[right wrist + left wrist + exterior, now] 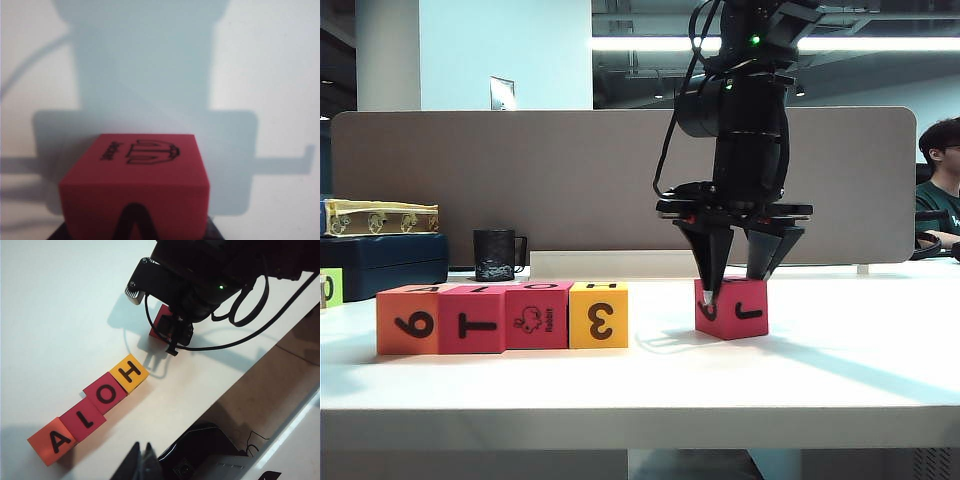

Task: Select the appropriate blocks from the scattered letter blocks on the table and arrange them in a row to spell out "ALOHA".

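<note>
Four letter blocks stand in a row on the table (pixel 820 370): orange (pixel 408 320), pink-red (pixel 472 320), pink-red (pixel 537 315) and yellow (pixel 599 315). In the left wrist view their tops read A (pixel 52 441), L (pixel 82 419), O (pixel 105 392), H (pixel 129 373). A fifth pink-red block (pixel 732 312) (pixel 135 180) sits apart to the right. My right gripper (pixel 732 288) (pixel 135 235) points down over it, its fingers (pixel 214 234) pressed to the block's two sides. My left gripper (pixel 142 447) is shut and empty, above the table near the A end of the row.
A black mug (pixel 496 255) stands behind the row. A dark blue box (pixel 380 265) with a gold-patterned box (pixel 380 217) on it is at the far left, beside a lime-green block (pixel 328 288). A grey partition (pixel 570 180) runs along the back.
</note>
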